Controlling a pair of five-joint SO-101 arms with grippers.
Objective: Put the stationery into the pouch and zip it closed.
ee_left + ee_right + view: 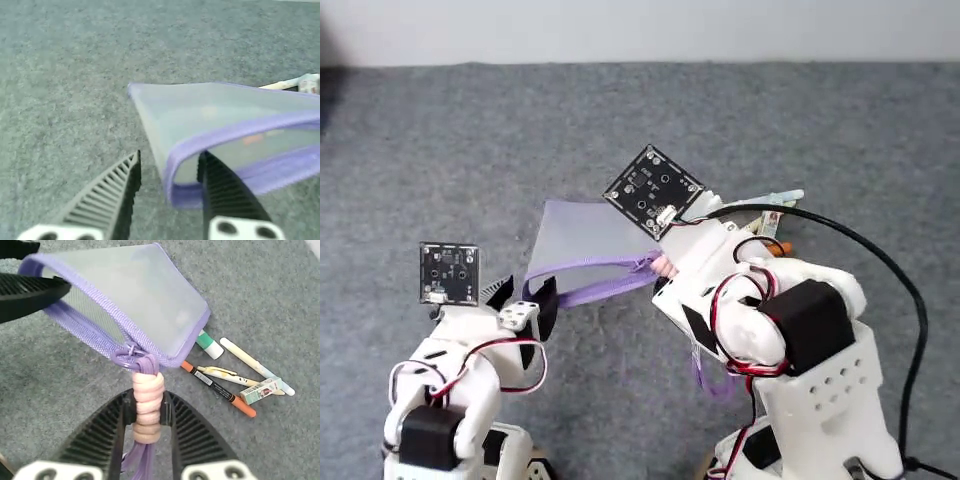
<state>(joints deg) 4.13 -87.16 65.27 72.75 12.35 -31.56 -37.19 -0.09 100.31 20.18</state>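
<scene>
High view — saw pouch on grey table between arms, left gripper at one end of its mouth, right gripper at other; stationery lying past right arm.

Left wrist — found left gripper spread apart, straddling corner of pouch, not clamped.

Right wrist — found right gripper pinched tight on beaded zipper pull at zipper end of pouch; noted stationery loose just beside pouch's far corner.

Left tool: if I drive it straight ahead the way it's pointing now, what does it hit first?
The pouch: its purple-edged near end sits between the left tool's open fingers, close against one, so going straight on would likely press into it at once. How deep it sits is unclear.
</scene>
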